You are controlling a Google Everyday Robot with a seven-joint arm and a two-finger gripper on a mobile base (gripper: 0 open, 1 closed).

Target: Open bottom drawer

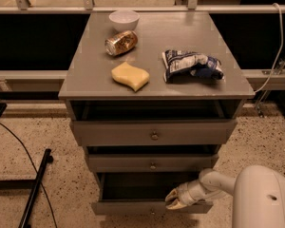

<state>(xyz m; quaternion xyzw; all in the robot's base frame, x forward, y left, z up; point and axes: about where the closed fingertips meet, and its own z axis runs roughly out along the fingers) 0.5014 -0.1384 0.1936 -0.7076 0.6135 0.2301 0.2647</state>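
Observation:
The bottom drawer (128, 207) is the lowest, slimmest grey front of the cabinet's three. It stands pulled well out, with a dark gap showing behind its front panel. My gripper (175, 201) is at the drawer's right part, resting at the top edge of the front panel, reached in from the right on the white arm (213, 184). The middle drawer (152, 164) and top drawer (154, 133) above it each have a small round knob and stand slightly forward of the frame.
On the cabinet top (85, 80) lie a white bowl (124, 19), a tipped can (121, 42), a yellow sponge (129, 76) and a blue-white chip bag (192, 65). A black stand leg (35, 189) and cable cross the speckled floor at left. My white body (263, 198) fills the lower right.

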